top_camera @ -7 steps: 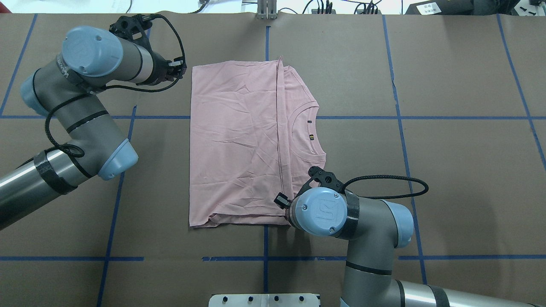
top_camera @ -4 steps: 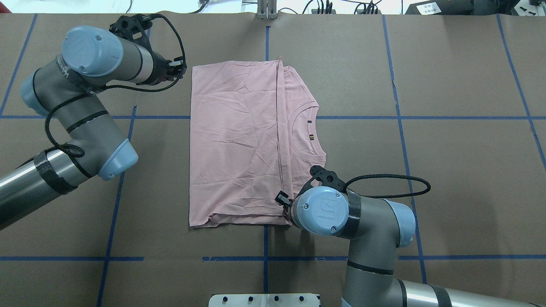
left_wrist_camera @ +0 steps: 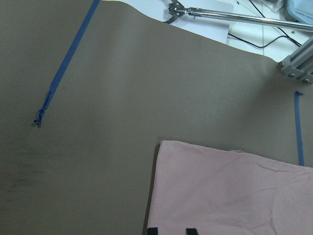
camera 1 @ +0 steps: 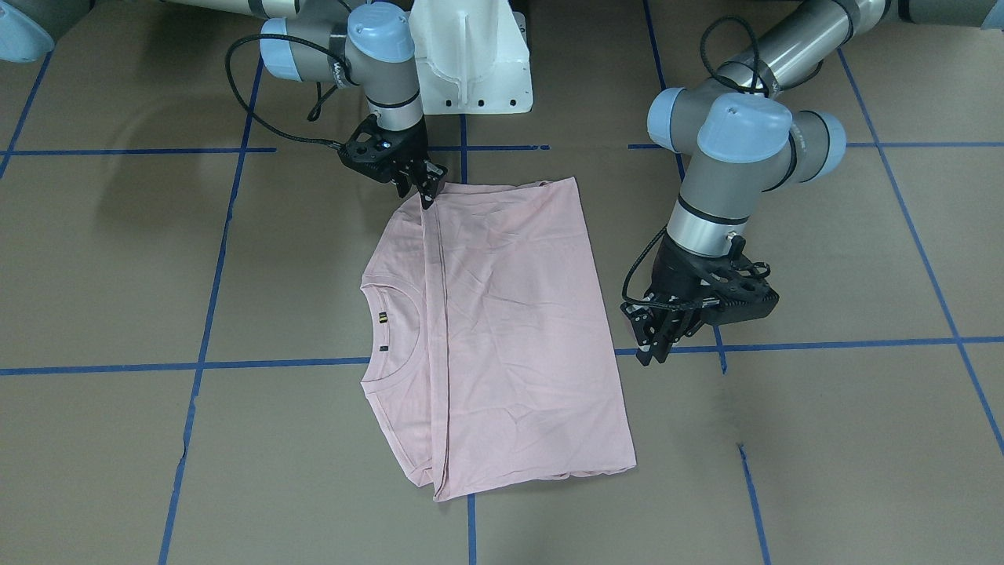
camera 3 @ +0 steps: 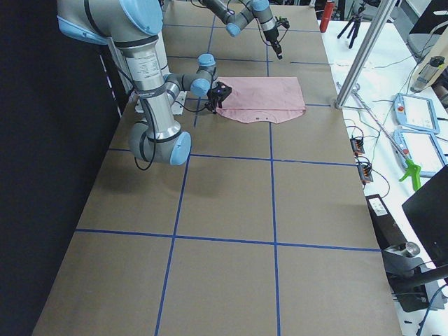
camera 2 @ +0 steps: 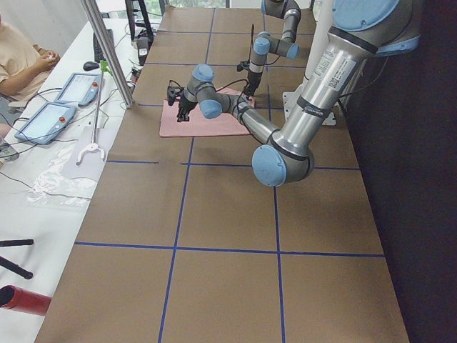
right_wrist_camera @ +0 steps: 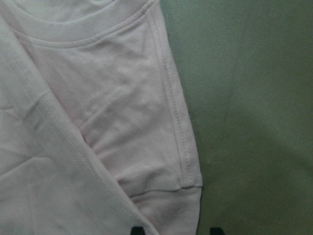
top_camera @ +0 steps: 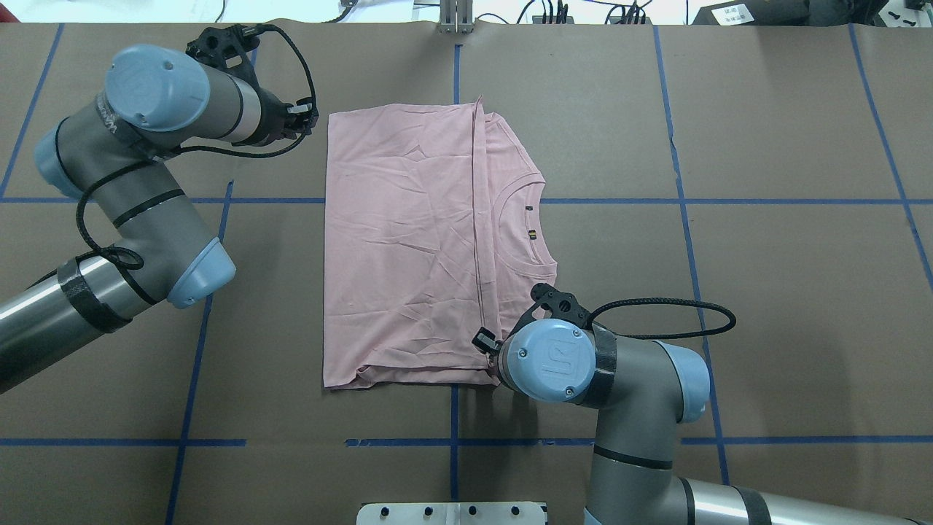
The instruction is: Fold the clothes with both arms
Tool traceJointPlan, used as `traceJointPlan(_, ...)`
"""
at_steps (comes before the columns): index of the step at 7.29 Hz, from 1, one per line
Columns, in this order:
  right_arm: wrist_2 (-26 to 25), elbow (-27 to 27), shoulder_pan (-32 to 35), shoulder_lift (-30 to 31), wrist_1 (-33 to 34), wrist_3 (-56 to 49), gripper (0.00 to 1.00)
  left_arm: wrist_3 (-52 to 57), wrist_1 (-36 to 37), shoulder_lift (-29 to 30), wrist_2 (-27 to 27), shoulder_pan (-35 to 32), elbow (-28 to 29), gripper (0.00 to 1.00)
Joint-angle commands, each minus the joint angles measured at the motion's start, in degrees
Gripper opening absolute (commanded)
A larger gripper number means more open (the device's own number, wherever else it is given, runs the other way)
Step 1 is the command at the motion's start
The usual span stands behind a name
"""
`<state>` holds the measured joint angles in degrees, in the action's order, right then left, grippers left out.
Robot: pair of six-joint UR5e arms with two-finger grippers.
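Pale pink short-sleeved T-shirt (top_camera: 401, 248) lies flat on the brown paper-covered surface (top_camera: 765, 292), folded into a rough rectangle with its plain side up. One layer is laid over to a straight edge just beside the ribbed round collar (top_camera: 503, 230), which stays uncovered. The shirt has light creases, and its hem end is opposite the collar.

Right grey metal arm with light-blue joint caps (top_camera: 627, 386) reaches to the shirt's robot-side corner at the collar end. Its black two-finger tool (camera 1: 427, 195) is down at that corner. In the wrist view the tips are fairly wide apart, with the sleeve hem corner between them and not clamped.

Left grey metal arm (top_camera: 146, 204) is off the shirt's hem end, near the far corner. Its black tool (camera 1: 651, 353) is just beside the cloth, not touching it. The gap is narrow and it holds nothing.

White pedestal base (camera 1: 471, 55) sits just off the shirt's robot-side edge. Blue tape lines (top_camera: 612, 200) run out from under the shirt.
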<state>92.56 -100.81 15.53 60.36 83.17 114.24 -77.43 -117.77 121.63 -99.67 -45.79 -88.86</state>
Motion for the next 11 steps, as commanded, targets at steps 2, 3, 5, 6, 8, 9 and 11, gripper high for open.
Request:
traceJointPlan(2,-0.01,-0.35,0.03,-0.33,0.06,0.01,0.00,0.00,0.00,-0.07,0.00,0.00,0.00,0.32)
traceJointPlan(3,-0.01,-0.26,0.03,-0.33,0.06,0.01,0.00,0.00,0.00,-0.07,0.00,0.00,0.00,0.32)
traceJointPlan(5,-0.01,-1.75,0.12,-0.07,0.15,0.01,0.00,-0.35,0.35,0.01,0.00,0.00,-0.70,0.32)
traceJointPlan(6,-0.01,-2.28,0.12,0.37,0.15,0.10,0.00,-3.31,2.00,0.01,0.00,0.87,-2.62,0.32)
traceJointPlan(8,-0.45,-4.82,-0.14,1.25,0.24,1.32,0.00,-10.85,4.48,-4.00,0.26,6.73,-10.41,0.32)
traceJointPlan(9,-0.62,-7.10,-1.01,1.86,1.81,1.85,0.00,-16.29,5.35,-8.55,2.26,12.60,-16.29,0.32)
traceJointPlan(11,-0.80,-9.14,-1.64,2.57,4.54,1.86,0.00,-25.28,6.06,-13.76,6.23,21.06,-22.13,0.32)
